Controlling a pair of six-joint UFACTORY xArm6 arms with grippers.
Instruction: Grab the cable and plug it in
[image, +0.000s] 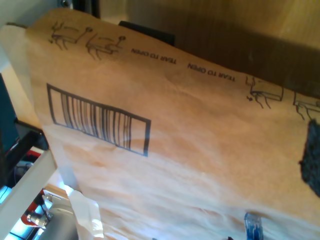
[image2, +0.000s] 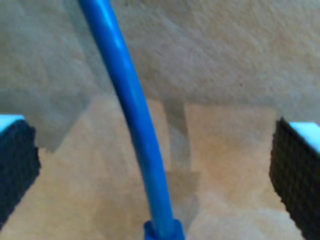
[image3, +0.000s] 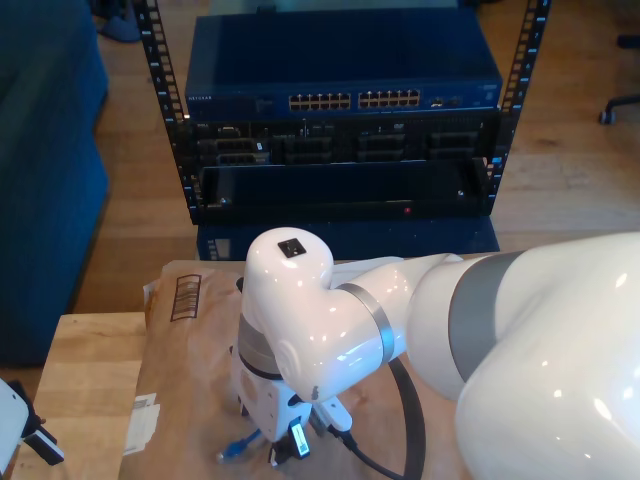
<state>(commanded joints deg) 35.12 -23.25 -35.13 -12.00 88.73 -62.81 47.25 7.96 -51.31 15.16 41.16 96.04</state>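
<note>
Looking down my second gripper (image2: 155, 165): jaws spread wide, one black ribbed pad (image2: 17, 165) at each flank, nothing pinched. The cable (image2: 131, 100) runs straight through the gap — long axis from 12 o'clock down to 6, across the closing line rather than along it. It sits a little nearer the 9 o'clock pad than the other, apart from both. At 6 o'clock it ends in a thicker blue collar (image2: 164, 231), likely the boot of a plug. Brown paper (image2: 225, 65) lies beneath.

Judgement: a straight close should catch the cable; the off-centre lie means one pad may meet it first and nudge it sideways.

My first gripper: its wrist view shows a dark pad edge (image: 312, 155) at 3 o'clock and no more, so I cannot tell how its jaws stand. A blue translucent plug (image: 252, 226) peeks in near 5 o'clock.

Exterior view: white arm (image3: 330, 330) down over the paper, cable end (image3: 238, 450) at about 7 o'clock from its wrist. Network switch (image3: 345, 80) with its port row stands at 12 o'clock in the rack — well apart from the cable. My second gripper is the nearer to a grasp.
</note>
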